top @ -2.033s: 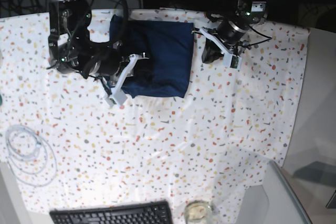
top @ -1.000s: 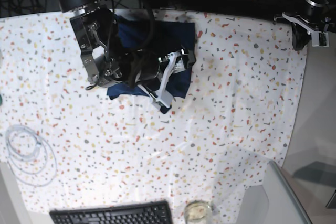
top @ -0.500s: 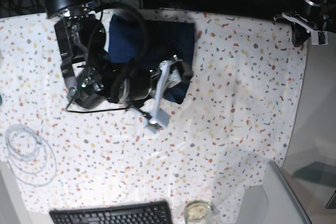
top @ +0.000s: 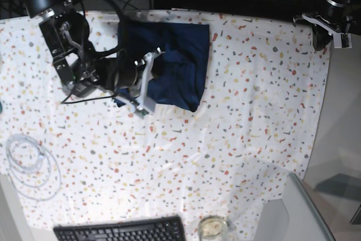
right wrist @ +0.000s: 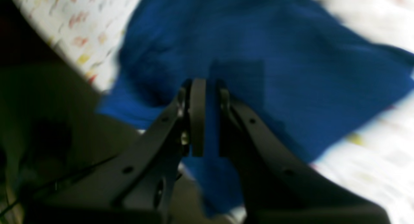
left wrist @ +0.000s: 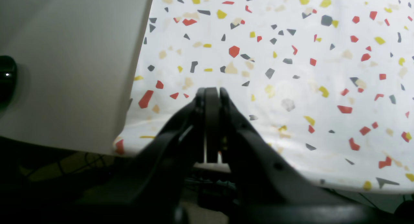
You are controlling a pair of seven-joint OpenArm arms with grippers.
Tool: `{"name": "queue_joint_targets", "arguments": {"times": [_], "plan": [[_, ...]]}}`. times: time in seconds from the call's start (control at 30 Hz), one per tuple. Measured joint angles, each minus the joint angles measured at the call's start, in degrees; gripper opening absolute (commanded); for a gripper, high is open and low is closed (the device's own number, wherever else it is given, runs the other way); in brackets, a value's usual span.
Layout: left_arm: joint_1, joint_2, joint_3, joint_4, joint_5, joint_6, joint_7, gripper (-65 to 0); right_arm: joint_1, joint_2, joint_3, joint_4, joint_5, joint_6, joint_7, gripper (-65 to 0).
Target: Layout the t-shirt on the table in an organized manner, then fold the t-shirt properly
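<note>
The dark navy t-shirt (top: 181,63) lies folded into a rough square at the back of the speckled table (top: 237,139). My right gripper (top: 153,82) reaches in from the left over the shirt's lower left edge. In the blurred right wrist view its jaws stand nearly together, with blue cloth (right wrist: 291,72) showing through the narrow gap between them, so the right gripper (right wrist: 210,88) looks shut on nothing, above the shirt. My left gripper (top: 328,31) hangs at the table's far right corner. It is shut on nothing (left wrist: 212,91), above the table's edge (left wrist: 291,55).
A plain grey surface (top: 344,111) borders the table on the right (left wrist: 64,55). A black keyboard (top: 121,231) and a glass (top: 212,227) sit at the front edge. A coil of clear cable (top: 28,165) lies at the left. Dark gear lines the back.
My right arm has swung back to the left across the shirt and its jaws are nearly together above the cloth. The left arm has moved out to the far right corner.
</note>
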Motion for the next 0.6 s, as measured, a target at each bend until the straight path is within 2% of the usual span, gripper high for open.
{"name": "queue_joint_targets", "arguments": {"times": [0.27, 0.33, 0.43, 0.6], "plan": [[0.02, 0.07, 0.00, -0.04, -0.02, -0.02, 0.02, -65.0, 1.16, 0.22, -12.50, -2.25, -0.50, 0.00, 0.24, -59.7], [0.02, -0.02, 0.00, -0.07, 0.02, 0.00, 0.02, -65.0, 1.55, -0.74, -15.10, -2.38, -0.44, 0.00, 0.20, -59.7], [0.00, 0.02, 0.00, -0.07, 0.00, 0.02, 0.02, -65.0, 1.57, -2.47, -17.44, -2.95, 0.39, -0.02, 0.52, -59.9], [-1.09, 0.04, 0.17, -0.13, 0.00, 0.02, 0.00, -65.0, 1.55, -1.16, -16.98, -0.70, -0.37, -0.02, -0.87, -59.9]]}}
